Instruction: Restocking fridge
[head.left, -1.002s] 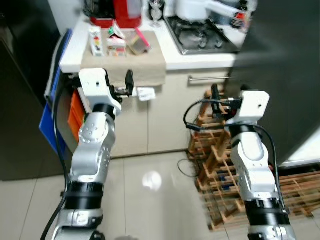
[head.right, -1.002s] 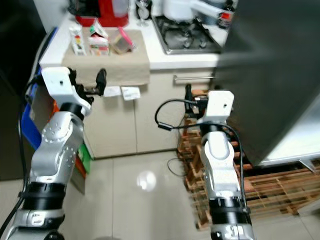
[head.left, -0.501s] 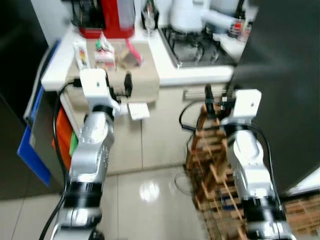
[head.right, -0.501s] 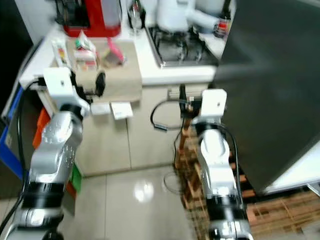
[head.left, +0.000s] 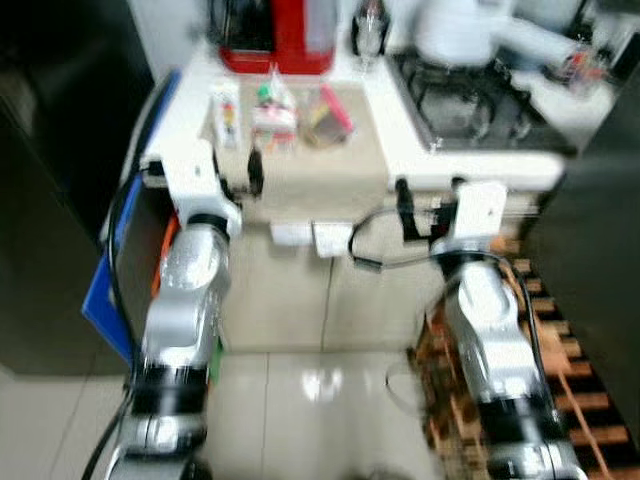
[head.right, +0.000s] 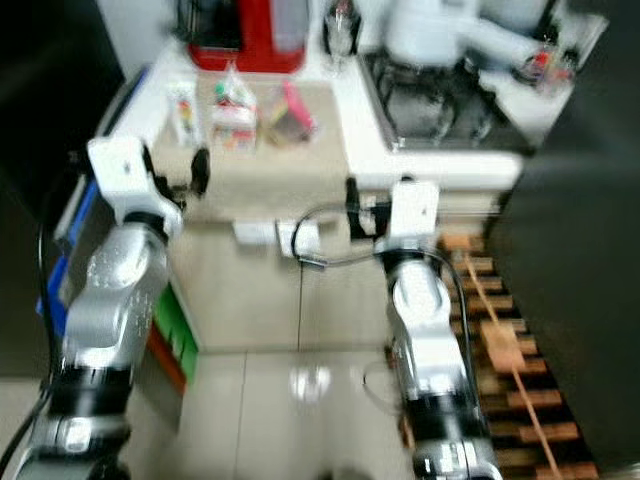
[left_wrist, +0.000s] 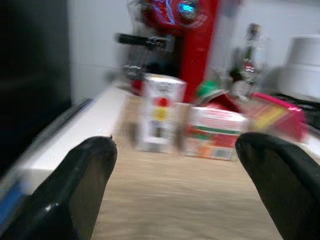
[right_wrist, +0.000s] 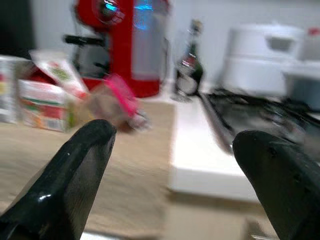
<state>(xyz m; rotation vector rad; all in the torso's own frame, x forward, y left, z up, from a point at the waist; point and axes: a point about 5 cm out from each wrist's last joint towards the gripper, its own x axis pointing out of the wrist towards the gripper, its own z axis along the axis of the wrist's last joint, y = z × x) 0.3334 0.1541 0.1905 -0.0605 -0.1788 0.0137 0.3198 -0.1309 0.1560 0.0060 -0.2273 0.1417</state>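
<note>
Done: you had picked up nothing.
Grippers: left gripper (left_wrist: 172, 190) and right gripper (right_wrist: 170, 185) were spread wide, empty.
Left: cartons (head.left: 262, 115) waited on the counter (head.left: 400, 125).

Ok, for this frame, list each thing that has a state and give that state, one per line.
Left end effector: open, empty, level with the counter edge.
Right end effector: open, empty, level with the counter edge.
Tall carton: upright on the cloth.
Short carton: upright beside the tall carton.
Pink pack: lying tilted on the cloth.
Red coffee machine: lights on.
Bottle: upright.
</note>
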